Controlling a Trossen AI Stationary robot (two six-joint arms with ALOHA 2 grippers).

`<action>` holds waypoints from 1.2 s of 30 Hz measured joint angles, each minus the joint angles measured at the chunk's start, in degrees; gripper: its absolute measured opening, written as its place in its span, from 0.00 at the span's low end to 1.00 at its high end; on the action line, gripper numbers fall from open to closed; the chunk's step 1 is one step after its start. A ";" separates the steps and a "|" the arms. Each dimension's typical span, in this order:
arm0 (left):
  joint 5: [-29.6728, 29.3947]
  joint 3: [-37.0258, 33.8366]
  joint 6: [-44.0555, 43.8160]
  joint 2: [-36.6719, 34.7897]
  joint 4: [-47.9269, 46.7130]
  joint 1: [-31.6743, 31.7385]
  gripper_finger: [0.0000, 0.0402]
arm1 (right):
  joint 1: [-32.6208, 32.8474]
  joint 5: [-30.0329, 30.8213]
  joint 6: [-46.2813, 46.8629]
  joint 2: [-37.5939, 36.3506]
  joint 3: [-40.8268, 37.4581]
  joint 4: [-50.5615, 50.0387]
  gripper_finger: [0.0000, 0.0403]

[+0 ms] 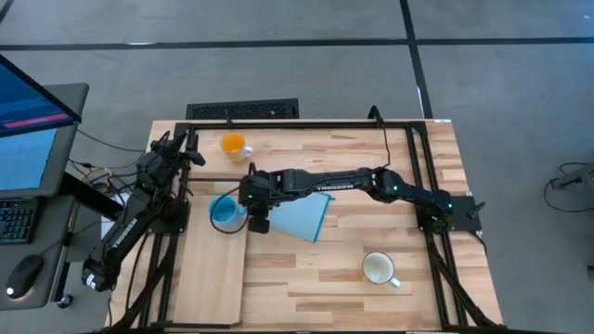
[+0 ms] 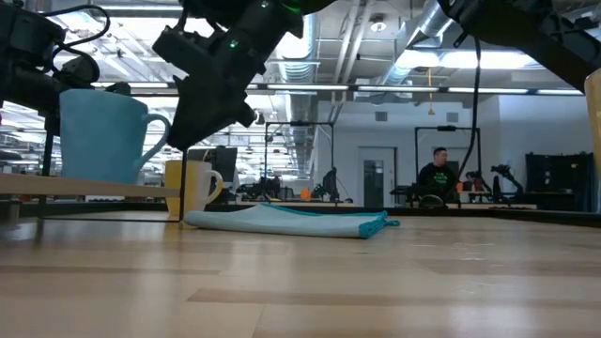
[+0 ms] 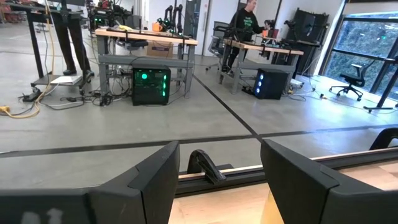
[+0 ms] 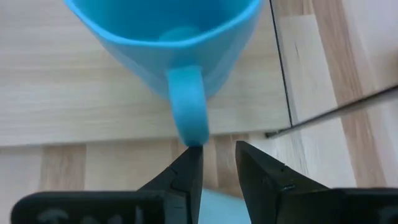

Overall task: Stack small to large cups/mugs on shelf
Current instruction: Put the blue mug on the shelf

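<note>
On the shelf (image 1: 209,269) at the worktop's left stands the blue mug (image 1: 223,211); the right tool (image 4: 217,163), fingers slightly apart, sits just beside its handle. Far left, the left tool (image 3: 217,180) waits with fingers spread, near the orange mug (image 1: 233,145).

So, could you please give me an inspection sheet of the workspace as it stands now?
Surface: wooden table; paler shelf at its left.
Job's things: blue mug upright on the shelf; orange mug and white mug on the table.
Clutter: blue cloth mid-table.
Claws: right claw part open beside the blue mug's handle, gripping nothing; left claw open, idle at the far left edge.
Cables: black cable along the frame.
Surroundings: person at distant desks.
</note>
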 joint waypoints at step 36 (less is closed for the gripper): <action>0.01 0.00 0.00 -0.01 0.00 0.01 0.54 | 0.10 -1.47 0.06 0.00 0.00 5.28 0.29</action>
